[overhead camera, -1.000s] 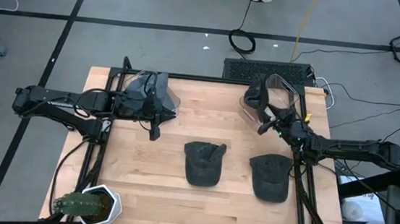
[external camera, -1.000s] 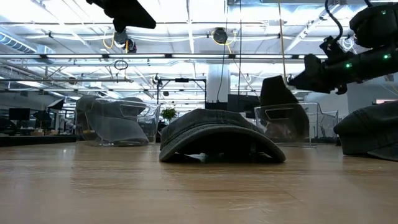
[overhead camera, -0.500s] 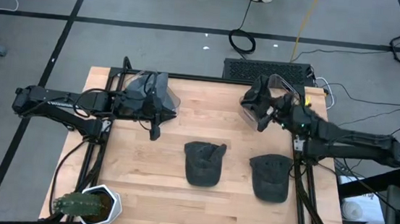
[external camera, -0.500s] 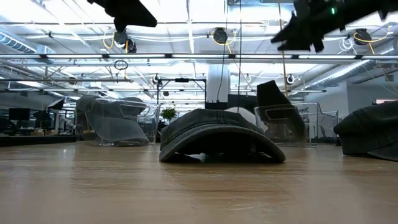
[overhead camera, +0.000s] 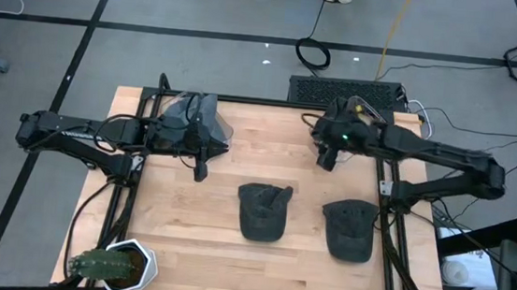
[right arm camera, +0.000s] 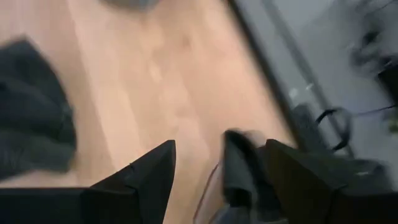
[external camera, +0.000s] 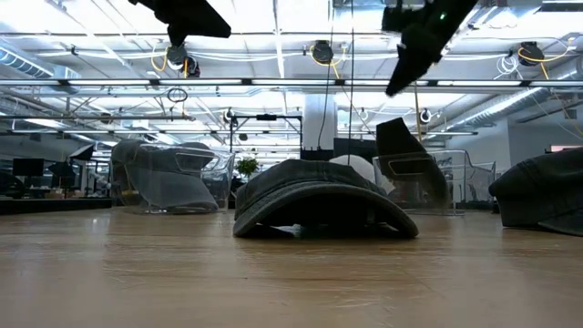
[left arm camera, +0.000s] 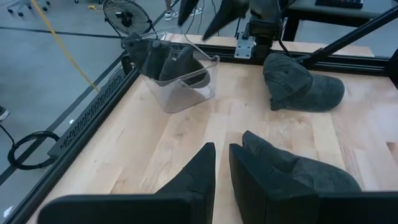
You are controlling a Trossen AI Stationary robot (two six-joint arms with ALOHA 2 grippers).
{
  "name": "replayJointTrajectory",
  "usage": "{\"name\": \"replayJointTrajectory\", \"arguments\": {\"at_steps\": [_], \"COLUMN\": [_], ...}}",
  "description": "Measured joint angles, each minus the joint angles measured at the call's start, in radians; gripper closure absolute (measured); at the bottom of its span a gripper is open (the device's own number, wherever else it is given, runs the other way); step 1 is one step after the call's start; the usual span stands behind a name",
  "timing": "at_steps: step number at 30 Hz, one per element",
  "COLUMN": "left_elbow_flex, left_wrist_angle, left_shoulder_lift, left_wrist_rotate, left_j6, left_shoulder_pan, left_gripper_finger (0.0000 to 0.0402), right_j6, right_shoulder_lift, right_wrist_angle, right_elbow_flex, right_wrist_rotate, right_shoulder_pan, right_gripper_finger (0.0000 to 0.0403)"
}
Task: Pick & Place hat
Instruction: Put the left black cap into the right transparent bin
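Two dark hats lie crown up on the wooden table: one near the middle [overhead camera: 262, 213] [external camera: 319, 205], one toward the right edge [overhead camera: 349, 230] [left arm camera: 301, 84]. My right gripper [overhead camera: 326, 158] [external camera: 396, 87] hangs open high over the far right. It slants down beside a clear bin [overhead camera: 363, 112] [left arm camera: 180, 74] that holds more dark hats. A blurred dark shape [right arm camera: 239, 171] shows below its spread fingers. My left gripper [overhead camera: 202, 166] [left arm camera: 222, 165] waits above the table's left part, shut to a slit with nothing in it.
A second clear bin [overhead camera: 195, 116] with dark hats stands at the far left under my left arm. A white pot with a green plant [overhead camera: 112, 266] sits at the near left corner. Bare wood lies in front of both hats. Black frame rails run along the table's sides.
My right gripper has risen from beside the far right bin and shifted a little toward the table's left. It has tipped from nearly level to slanting downward as the arm folded up. The hats on the table have kept still.
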Motion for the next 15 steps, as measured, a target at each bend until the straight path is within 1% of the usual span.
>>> {"name": "replayJointTrajectory", "arguments": {"at_steps": [2, 9, 12, 15], "left_elbow_flex": [0.0, 0.0, 0.0, 0.0], "left_wrist_angle": [0.0, 0.0, 0.0, 0.0], "left_shoulder_lift": [0.0, 0.0, 0.0, 0.0], "left_wrist_rotate": [0.0, 0.0, 0.0, 0.0], "left_j6": [0.0, 0.0, 0.0, 0.0], "left_shoulder_pan": [0.0, 0.0, 0.0, 0.0], "left_gripper_finger": [0.0344, 0.0344, 0.0344, 0.0344], "right_j6": [0.006, -0.039, -0.025, -0.017], "right_shoulder_lift": [0.048, 0.17, 0.2, 0.213], "right_wrist_angle": [-0.015, -0.02, -0.031, -0.037], "right_elbow_flex": [0.002, 0.002, 0.002, 0.002], "right_wrist_rotate": [-0.045, -0.012, -0.007, 0.037], "right_shoulder_pan": [-0.015, -0.069, -0.105, -0.133], "right_gripper_finger": [0.0165, 0.0176, 0.0181, 0.019]}}
